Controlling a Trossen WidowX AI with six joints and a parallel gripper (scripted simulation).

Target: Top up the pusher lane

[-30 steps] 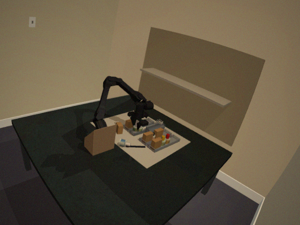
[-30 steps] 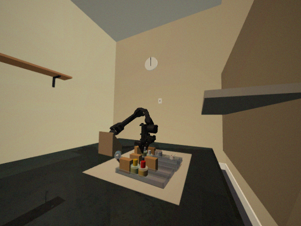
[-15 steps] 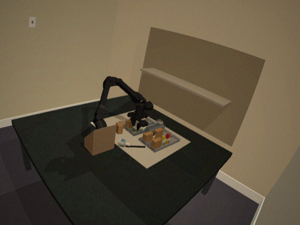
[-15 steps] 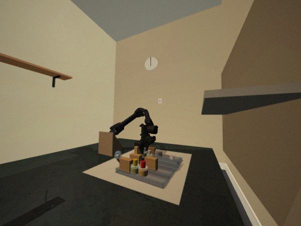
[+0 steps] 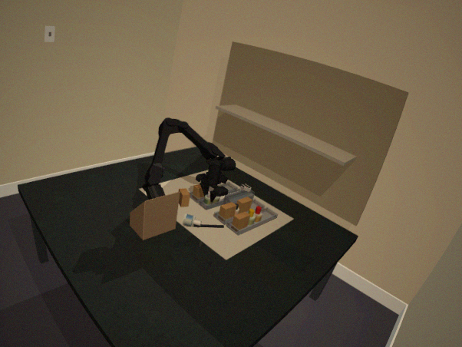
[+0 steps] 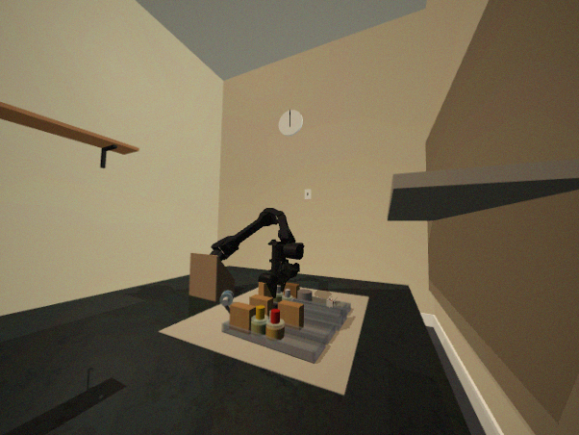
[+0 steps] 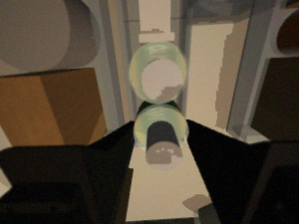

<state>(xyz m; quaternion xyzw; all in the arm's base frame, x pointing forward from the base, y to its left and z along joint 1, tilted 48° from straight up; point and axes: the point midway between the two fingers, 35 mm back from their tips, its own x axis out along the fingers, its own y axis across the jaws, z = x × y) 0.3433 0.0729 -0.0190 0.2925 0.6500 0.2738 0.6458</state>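
My gripper (image 5: 210, 197) (image 7: 159, 124) is shut on a pale green glass jar (image 7: 142, 129) with a grey cap, and holds it upright or nearly so at the front of the sprung lane. The matching lane jar (image 7: 134, 74) (image 6: 288, 297) stands directly behind it, against the pale pusher (image 7: 156, 37). The two jars look very close or touching in the wrist view. In the exterior view the held jar's cap is slightly higher than the lane jar's. The front stop and the held jar's base are hidden, so I cannot tell whether it rests on the lane floor.
Brown blocks (image 7: 50, 106) (image 5: 183, 197) stand beside the lane and off the tray. A large grey round item (image 7: 35, 34) (image 6: 304, 294) is in the neighbouring lane. The nearer tray (image 5: 238, 232) holds yellow-capped (image 5: 252, 218) and red-capped (image 5: 258, 215) jars. A blue-white object (image 5: 189, 219) with a black rod lies on the mat.
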